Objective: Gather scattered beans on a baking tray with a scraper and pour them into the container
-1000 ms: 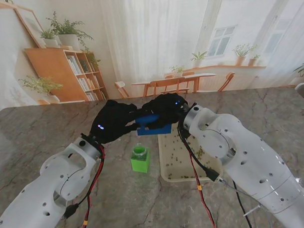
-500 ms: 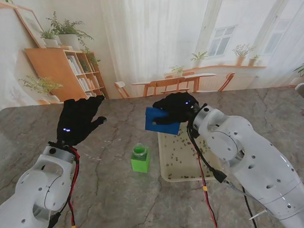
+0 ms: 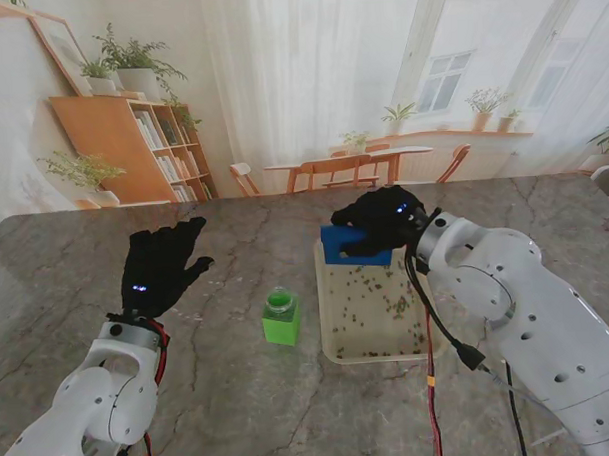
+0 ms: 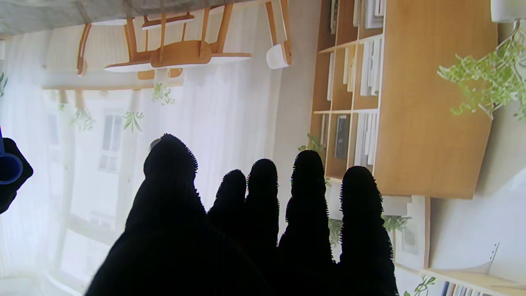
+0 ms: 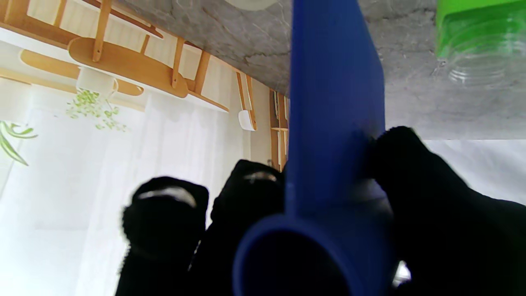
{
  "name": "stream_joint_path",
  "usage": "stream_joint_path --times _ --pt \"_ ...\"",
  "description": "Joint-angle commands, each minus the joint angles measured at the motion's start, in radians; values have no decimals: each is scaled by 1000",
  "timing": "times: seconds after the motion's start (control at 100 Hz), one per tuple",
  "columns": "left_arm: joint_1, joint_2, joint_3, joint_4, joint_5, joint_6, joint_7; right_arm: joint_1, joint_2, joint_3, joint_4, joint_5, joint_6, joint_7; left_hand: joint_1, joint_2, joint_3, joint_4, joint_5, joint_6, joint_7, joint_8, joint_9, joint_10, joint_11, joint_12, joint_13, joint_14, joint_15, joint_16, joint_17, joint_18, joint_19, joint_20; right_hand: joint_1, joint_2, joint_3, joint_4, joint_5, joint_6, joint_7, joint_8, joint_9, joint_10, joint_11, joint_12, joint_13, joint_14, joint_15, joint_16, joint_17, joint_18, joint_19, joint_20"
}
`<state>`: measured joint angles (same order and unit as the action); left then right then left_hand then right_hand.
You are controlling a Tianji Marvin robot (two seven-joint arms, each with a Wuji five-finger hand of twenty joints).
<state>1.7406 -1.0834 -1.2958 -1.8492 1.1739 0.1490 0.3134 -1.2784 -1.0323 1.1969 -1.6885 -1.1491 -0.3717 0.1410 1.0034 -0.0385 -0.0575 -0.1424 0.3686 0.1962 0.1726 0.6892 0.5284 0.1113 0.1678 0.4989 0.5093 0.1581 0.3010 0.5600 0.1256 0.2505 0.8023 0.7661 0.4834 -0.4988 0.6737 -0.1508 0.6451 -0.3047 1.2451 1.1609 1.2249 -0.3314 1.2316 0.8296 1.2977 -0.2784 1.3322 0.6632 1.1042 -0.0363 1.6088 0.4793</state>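
Stand view is showing me one flat blue plastic scraper (image 3: pixel 355 244) that my right hand (image 3: pixel 376 218) is gripping over the far end of one shallow cream baking tray (image 3: pixel 328 327) dotted with scattered beans (image 3: pixel 372 286), too many to count. One green-capped clear container (image 3: pixel 281 317) is sitting left of the tray; my left hand (image 3: pixel 162 266) is hovering to the left of it, fingers spread, holding nothing.

- Grey marbled table top (image 3: pixel 291 409) running wide across the near view
- Printed backdrop behind: wooden bookshelf (image 3: pixel 131 144) on the left, potted plants (image 3: pixel 129 64) on top
- Wooden dining table and chairs (image 3: pixel 352 166) at centre, before white curtains (image 3: pixel 299 68)
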Motion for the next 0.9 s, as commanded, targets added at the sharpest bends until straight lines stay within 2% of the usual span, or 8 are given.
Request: stream_joint_path --times 0.0,0.29,0.44,0.53,0.6,0.64,0.72,0.89 --pt "10 -11 16 19 -9 13 8 -9 10 2 33 1 10 11 -2 59 13 95 7 20 -6 -15 -2 13 -20 -10 -4 16 -14 -9 -15 27 -24 -17 99 52 10 -14 -72 14 18 -38 -25 -87 82 38 37 -219 59 17 24 -36 6 16" --pt "3 -22 49 57 -60 40 54 19 25 -36 126 1 23 98 1 61 13 95 11 20 -4 -16 0 16 -21 -10 -3 18 -14 -6 -16 30 -25 -17 430 353 -449 60 -290 226 -116 -186 -229 64 -35 36 -117 -55 -60 0 -174 95 -123 45" --pt "3 -24 53 72 -72 39 66 46 32 -65 178 3 28 129 0 63 13 95 12 20 -4 -16 2 14 -20 -10 -2 18 -14 -5 -14 30 -24 -15 537 394 -510 75 -307 281 -169 -244 -280 121 -93 34 -171 -1 -103 3 -241 130 -156 49" --pt "3 -26 54 78 -82 36 74 64 33 -86 211 -1 31 124 0 64 13 95 16 19 -2 -16 3 15 -20 -9 -1 17 -13 -4 -15 32 -24 -14 569 370 -494 82 -322 312 -217 -298 -315 158 -153 7 -200 23 -136 -7 -273 143 -178 42" --pt "3 -27 54 80 -87 31 80 80 34 -106 240 -6 40 109 -1 66 13 95 16 20 -2 -16 3 17 -20 -9 0 19 -12 -3 -15 32 -25 -14 512 294 -379 73 -312 305 -219 -320 -318 171 -195 -27 -206 28 -163 -17 -277 140 -188 35" --pt "3 -27 54 80 -88 28 83 89 33 -119 257 -9 48 96 -1 67 13 95 16 20 -2 -16 4 17 -20 -9 0 19 -12 -3 -15 32 -25 -13 430 231 -248 51 -313 294 -217 -314 -319 174 -206 -37 -211 37 -184 -31 -281 140 -193 21" --pt "5 -27 53 80 -88 23 88 108 33 -147 290 -13 64 69 -1 69 13 95 17 19 -2 -15 5 16 -19 -8 2 17 -11 -2 -14 33 -25 -13 341 145 -129 31 -323 282 -191 -290 -336 188 -226 -54 -233 61 -230 -54 -302 151 -215 6" --pt "10 -29 51 80 -94 20 95 157 31 -211 355 -4 81 29 2 74 14 95 21 19 1 -14 8 17 -18 -8 5 19 -9 0 -13 34 -24 -10 219 64 1 18 -337 304 -172 -197 -389 223 -241 -78 -287 127 -333 -103 -364 194 -269 -22"
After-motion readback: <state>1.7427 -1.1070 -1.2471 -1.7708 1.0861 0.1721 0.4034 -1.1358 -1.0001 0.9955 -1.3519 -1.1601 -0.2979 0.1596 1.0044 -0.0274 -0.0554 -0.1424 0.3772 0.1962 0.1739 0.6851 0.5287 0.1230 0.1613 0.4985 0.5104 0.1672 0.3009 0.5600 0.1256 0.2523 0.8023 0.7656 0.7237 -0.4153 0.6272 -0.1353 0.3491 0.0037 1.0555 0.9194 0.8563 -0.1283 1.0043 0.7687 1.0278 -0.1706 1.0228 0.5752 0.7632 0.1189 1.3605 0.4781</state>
